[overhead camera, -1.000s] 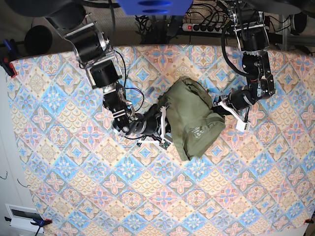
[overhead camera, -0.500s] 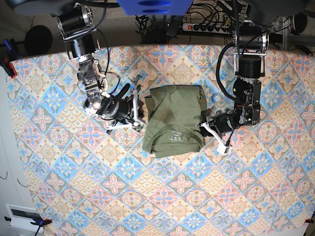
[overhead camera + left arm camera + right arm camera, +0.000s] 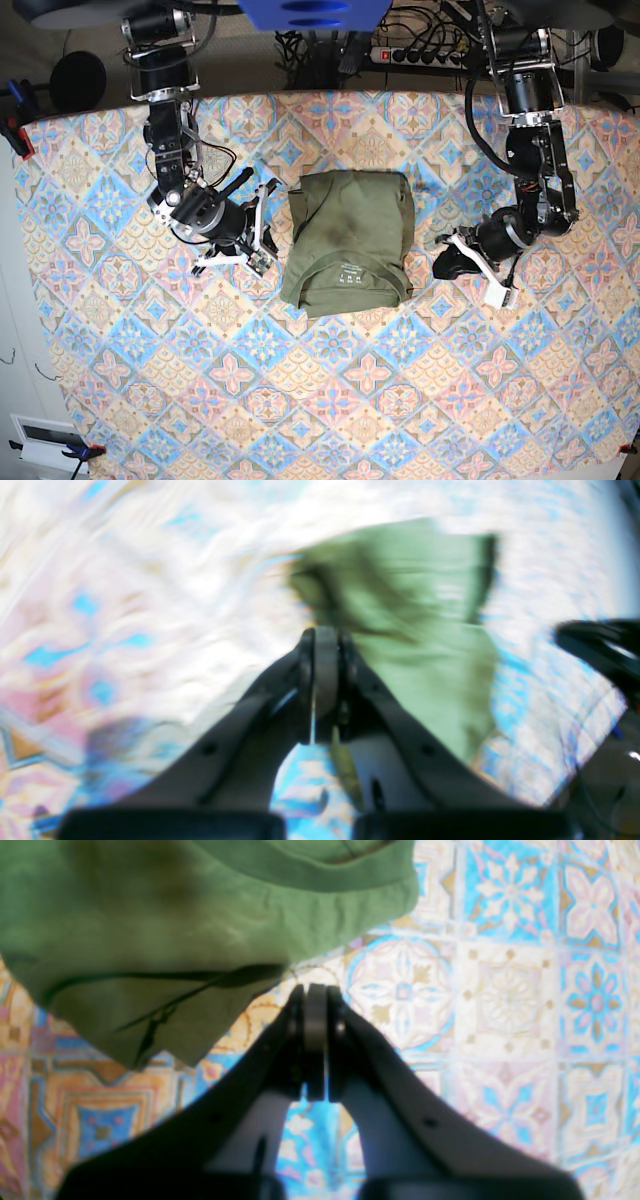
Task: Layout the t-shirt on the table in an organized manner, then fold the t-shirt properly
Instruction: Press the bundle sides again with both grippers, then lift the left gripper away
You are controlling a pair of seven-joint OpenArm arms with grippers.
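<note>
Olive cotton t-shirt point(image 3: 348, 243), folded into soft rectangle.

The olive-green t-shirt point(image 3: 349, 242) lies folded into a compact, roughly rectangular bundle on the table point(image 3: 330, 400), near the middle of its patterned cloth, with the neck and its pale label along the near edge.

Both arms are black, jointed metal with cylindrical motor housings and loose black cables. Each black, tapering plastic pincer, left point(image 3: 440, 258) and right point(image 3: 262, 222), carries white bracket parts and small screw holes.
</note>
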